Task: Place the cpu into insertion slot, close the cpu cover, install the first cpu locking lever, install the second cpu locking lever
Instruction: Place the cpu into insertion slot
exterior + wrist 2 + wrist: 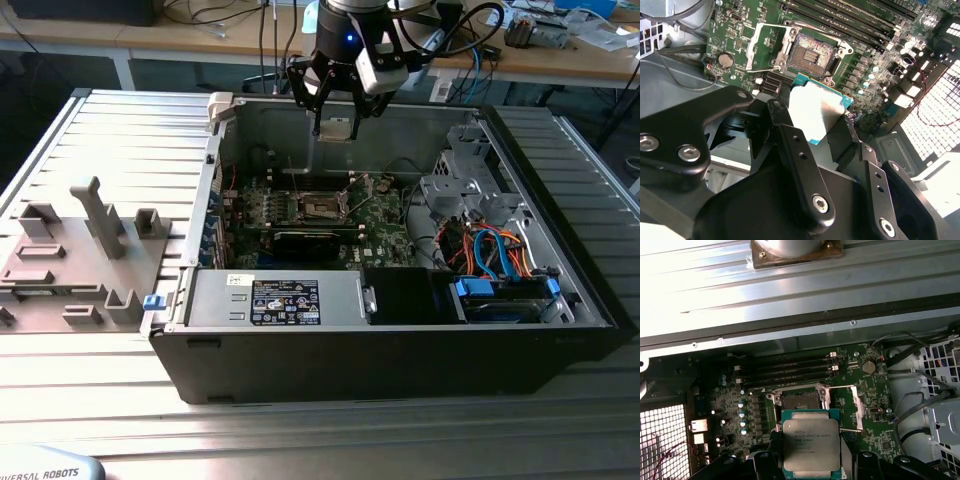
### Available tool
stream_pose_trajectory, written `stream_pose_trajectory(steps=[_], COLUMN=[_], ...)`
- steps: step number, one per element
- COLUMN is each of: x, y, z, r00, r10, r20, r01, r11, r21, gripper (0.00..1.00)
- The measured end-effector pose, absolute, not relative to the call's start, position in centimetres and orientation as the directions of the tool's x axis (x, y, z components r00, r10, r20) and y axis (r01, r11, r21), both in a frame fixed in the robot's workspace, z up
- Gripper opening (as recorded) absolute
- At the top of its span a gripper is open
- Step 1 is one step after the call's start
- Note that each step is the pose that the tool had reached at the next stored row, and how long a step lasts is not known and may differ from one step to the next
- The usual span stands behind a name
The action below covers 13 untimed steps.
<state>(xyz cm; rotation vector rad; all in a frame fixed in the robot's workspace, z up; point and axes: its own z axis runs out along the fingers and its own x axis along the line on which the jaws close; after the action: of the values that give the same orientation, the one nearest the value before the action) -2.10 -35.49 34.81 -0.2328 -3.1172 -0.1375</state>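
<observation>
The gripper (337, 125) clamps the cpu (811, 447) by its edges above the slot (800, 401); light, stiff, likely fragile underneath, so edge grip suits

Black end effector (336, 126) with silver screws (820, 202) and a blue light (347, 40).

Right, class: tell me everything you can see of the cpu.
The cpu is a small flat square chip with a silvery-grey metal top bearing faint print and a teal-green board edge around it. The gripper clamps it between black jaws on two opposite sides. It hangs in the air over the green motherboard, close to the open insertion slot and not yet in it.
</observation>
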Motion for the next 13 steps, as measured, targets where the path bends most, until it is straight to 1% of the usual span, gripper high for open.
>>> stream_pose_trajectory(steps=[13], x=[-2.10], y=[-35.49], z=[34.78], r00=[-0.985], r10=[0.169], r20=[0.019], r01=[0.170], r11=[0.982], r21=[0.087], gripper=[0.54])
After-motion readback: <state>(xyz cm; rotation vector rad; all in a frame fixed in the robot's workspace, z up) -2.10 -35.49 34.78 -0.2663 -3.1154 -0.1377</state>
